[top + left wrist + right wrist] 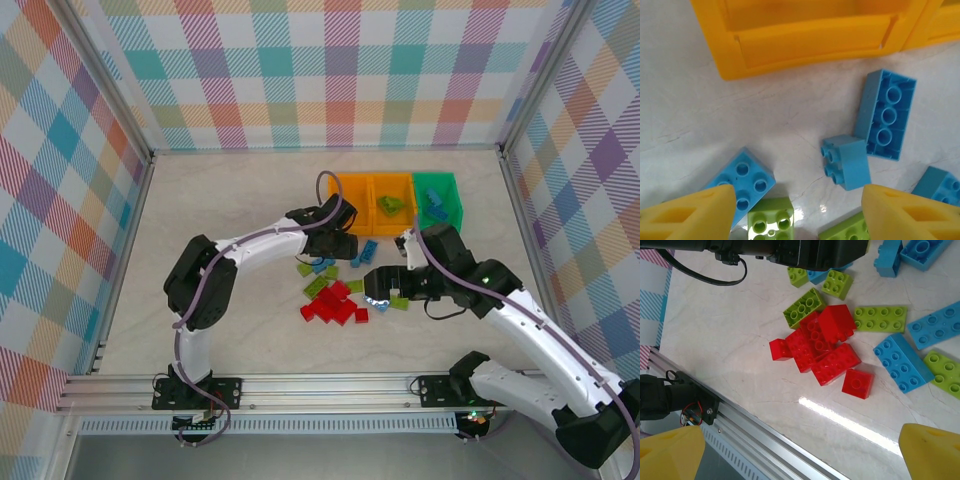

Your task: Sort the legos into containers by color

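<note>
I have the left gripper [797,212] spread near the small blue lego [846,161]. I'd straddle that 1 alone, clear of the lime green lego [771,220]. The right gripper [802,452] is spread too.

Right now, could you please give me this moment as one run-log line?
left gripper: open near blue legos | right gripper: open near red legos | green bin: blue lego inside

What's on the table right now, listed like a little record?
Bins: left orange bin, middle orange bin, green bin, side by side
Middle orange bin holds: lime lego
Green bin holds: blue lego
Loose: red legos clustered; lime and blue ones around
Left gripper: open, over blue and lime bricks
Right gripper: open, near red cluster
</note>
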Motion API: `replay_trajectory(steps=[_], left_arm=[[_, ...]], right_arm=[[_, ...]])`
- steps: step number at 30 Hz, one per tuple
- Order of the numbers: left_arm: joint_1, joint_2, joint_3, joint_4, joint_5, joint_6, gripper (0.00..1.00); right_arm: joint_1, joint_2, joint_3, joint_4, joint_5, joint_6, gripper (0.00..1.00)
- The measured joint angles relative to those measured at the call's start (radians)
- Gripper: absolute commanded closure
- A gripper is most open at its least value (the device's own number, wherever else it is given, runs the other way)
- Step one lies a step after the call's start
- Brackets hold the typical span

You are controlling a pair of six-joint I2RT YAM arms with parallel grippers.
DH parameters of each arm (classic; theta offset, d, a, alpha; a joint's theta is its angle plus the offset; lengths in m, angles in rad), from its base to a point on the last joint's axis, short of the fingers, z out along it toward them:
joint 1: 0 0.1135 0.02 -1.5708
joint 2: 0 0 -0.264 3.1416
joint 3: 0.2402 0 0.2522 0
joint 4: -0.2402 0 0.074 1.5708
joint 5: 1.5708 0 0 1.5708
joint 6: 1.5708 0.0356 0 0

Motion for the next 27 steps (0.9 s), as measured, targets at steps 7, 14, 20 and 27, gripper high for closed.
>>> replay_trajectory(steps=[7,14,20,27], left_arm=[[-0.002,0.006,-0.04,0.01,0.057,0.066,0.3],[-0.043,0.044,0.005,0.079,0.085,0.072,0.35],[-0.065,0.117,0.033,0.108,0.034,0.046,0.49],[-0.066,0.164,0.033,0.111,0.002,0.037,0.69]], right_arm=[[0.0,0.015,-0.009,-0.01,0.013,0.007,0.0],[0.0,0.051,-0.009,-0.011,0.014,0.01,0.0],[0.0,0.037,-0.01,-0.016,0.015,0.015,0.0],[0.0,0.025,-0.01,-0.018,0.029,0.018,0.0]])
